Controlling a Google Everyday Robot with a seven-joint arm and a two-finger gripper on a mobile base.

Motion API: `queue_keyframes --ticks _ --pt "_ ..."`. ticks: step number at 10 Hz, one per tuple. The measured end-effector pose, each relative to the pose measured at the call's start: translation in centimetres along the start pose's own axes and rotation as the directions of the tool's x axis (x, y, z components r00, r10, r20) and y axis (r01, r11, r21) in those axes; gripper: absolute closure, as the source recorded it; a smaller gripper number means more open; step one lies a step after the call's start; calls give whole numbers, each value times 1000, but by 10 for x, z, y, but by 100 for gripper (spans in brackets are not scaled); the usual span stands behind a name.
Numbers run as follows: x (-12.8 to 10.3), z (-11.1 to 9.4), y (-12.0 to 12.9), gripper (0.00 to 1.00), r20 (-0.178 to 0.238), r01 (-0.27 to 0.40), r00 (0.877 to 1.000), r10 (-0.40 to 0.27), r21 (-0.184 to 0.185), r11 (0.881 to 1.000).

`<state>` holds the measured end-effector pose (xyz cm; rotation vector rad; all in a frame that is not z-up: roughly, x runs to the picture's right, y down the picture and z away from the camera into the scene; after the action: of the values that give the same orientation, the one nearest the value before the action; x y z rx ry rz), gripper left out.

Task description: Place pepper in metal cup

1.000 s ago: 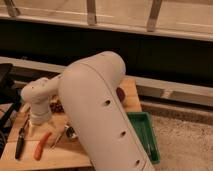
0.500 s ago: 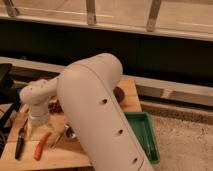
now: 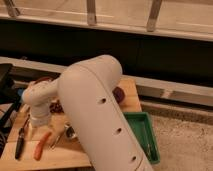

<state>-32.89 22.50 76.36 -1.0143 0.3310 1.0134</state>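
My gripper point(image 3: 34, 124) hangs near slim red-orange chili pepper point(image 3: 42, 145) lying on wooden board point(image 3: 131, 100); gripper part open. Just beside: small shiny metal cup point(image 3: 69, 131). Risk: off-centre descent nudges pepper into black-handled tool point(image 3: 20, 142).

The gripper claw point(image 3: 34, 128) hangs over the left part of the light wooden table point(image 3: 85, 152). In front of the claw and slightly to its right, the slim red-orange pepper point(image 3: 42, 145) lies on the table. To the claw's left lies a black-handled tool point(image 3: 20, 142). To its right, past the pepper, stands the small shiny metal cup point(image 3: 70, 132). Farther right and behind, a dark maroon bowl point(image 3: 119, 94) is partly hidden by the white arm point(image 3: 95, 100). Farthest right, a green plastic tray point(image 3: 145, 131) sits beside the table's edge.
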Motion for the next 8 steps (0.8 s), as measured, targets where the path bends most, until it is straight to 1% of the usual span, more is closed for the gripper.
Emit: queue_keyframes --ticks 3,8 --pt "0 9 4 28 -24 12 1000 -12 -12 1000" --pt "-1 36 16 28 -89 30 995 -34 -48 998"
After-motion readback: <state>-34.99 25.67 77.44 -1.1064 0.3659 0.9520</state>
